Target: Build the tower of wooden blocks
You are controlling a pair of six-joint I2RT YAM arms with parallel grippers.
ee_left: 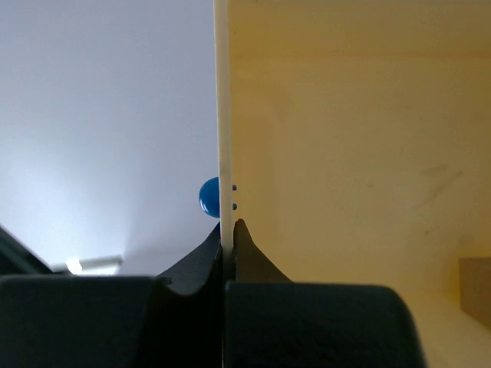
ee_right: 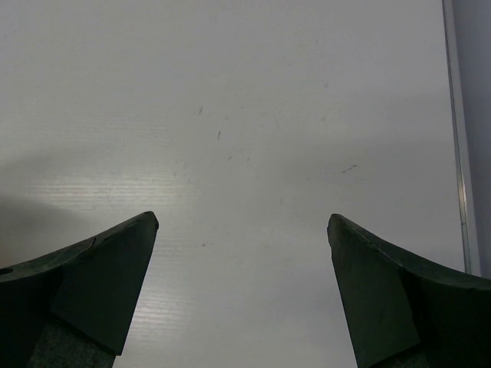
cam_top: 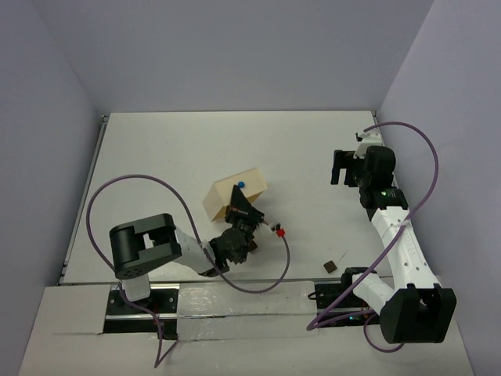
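A white surface (cam_top: 172, 157) carries two arms: the left arm (cam_top: 180, 251) reaches to a pale wooden box (cam_top: 223, 200) tipped up near the middle, with the left jaws clamped tight on one thin wall of it. The right arm (cam_top: 399, 243) stretches along the right side, its right jaws spread wide above the surface. One dark brown wood block (cam_top: 330, 266) lies on the surface near the right arm's base, well apart from the box (a small blue knob (ee_left: 208, 196) shows on the gripped wall).

Box (ee_left: 345, 153): pale wood, smooth, matt, faint scuffs. Table (ee_right: 245, 115): white, matt, finely ribbed, lightly flecked. Right gripper (ee_right: 242, 226) fingers (ee_right: 92, 284): dark matt plastic. Blue bead (ee_left: 208, 196): glossy.
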